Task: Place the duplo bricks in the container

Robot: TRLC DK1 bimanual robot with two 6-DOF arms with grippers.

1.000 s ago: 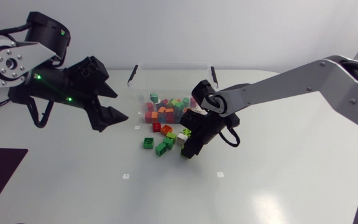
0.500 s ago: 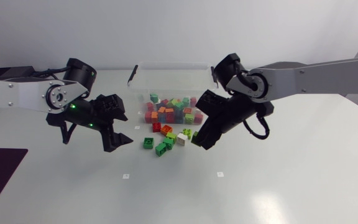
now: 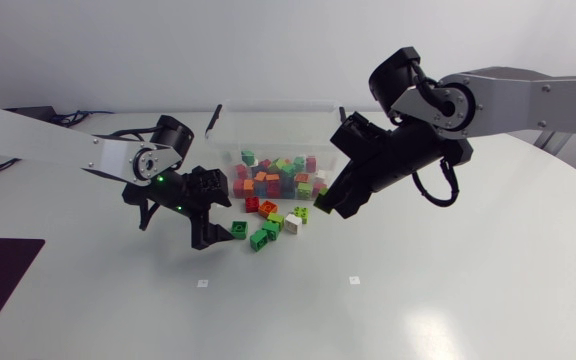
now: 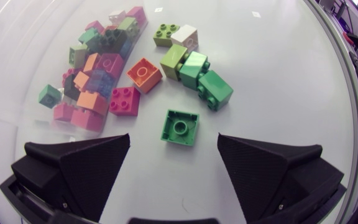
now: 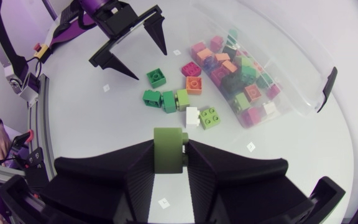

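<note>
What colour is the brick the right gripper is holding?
The brick is olive green; right wrist view shows it best.

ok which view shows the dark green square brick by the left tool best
The left wrist view: the dark green square plastic brick lies large between the fingertips of the open left tool, touching neither. The head view shows the brick small beside that tool; the right wrist view shows the brick small too.

The white worktop (image 3: 438,290) carries a clear container (image 3: 278,130) of bricks at upper centre. Loose duplo bricks (image 3: 268,222) lie just below it, and two small square markers (image 3: 202,283) lower down.
</note>
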